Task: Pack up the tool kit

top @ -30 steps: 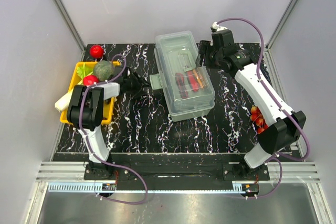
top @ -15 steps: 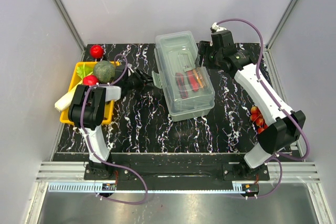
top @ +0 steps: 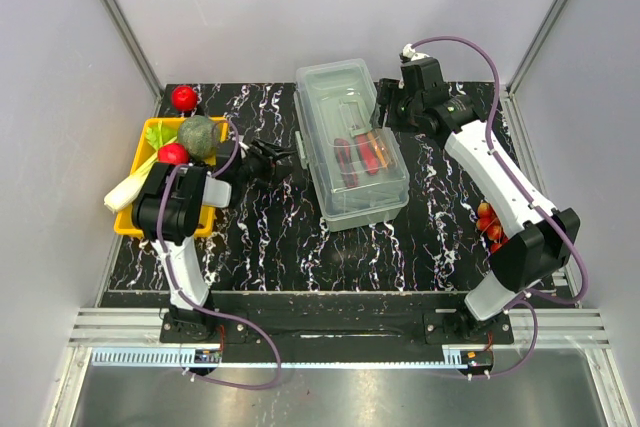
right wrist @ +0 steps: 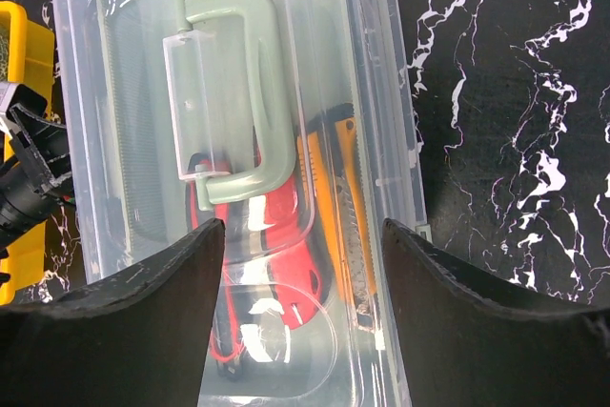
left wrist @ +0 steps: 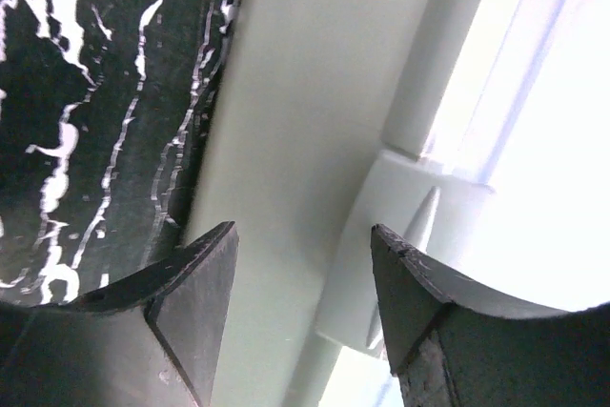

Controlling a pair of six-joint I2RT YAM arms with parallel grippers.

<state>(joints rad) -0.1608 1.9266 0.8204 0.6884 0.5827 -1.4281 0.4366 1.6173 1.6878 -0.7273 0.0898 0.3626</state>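
Observation:
A clear plastic tool box (top: 350, 142) with its lid down stands mid-table. Red-handled pliers (top: 348, 159) and an orange utility knife (top: 375, 147) lie inside; both show through the lid in the right wrist view, pliers (right wrist: 276, 274), knife (right wrist: 345, 207), under the pale green handle (right wrist: 238, 92). My left gripper (top: 285, 159) is open, its right jaw in front of the green latch (left wrist: 400, 254) on the box's left side. My right gripper (top: 385, 107) is open, above the box's far right edge.
A yellow tray (top: 140, 217) at the left holds a green ball (top: 198, 134), a leek and a red fruit. A red tomato (top: 183, 97) sits at the back left. Red fruits (top: 490, 227) lie by the right arm.
My left gripper has risen a little and turned, close to the latch on the box's left side. The right gripper has shifted slightly.

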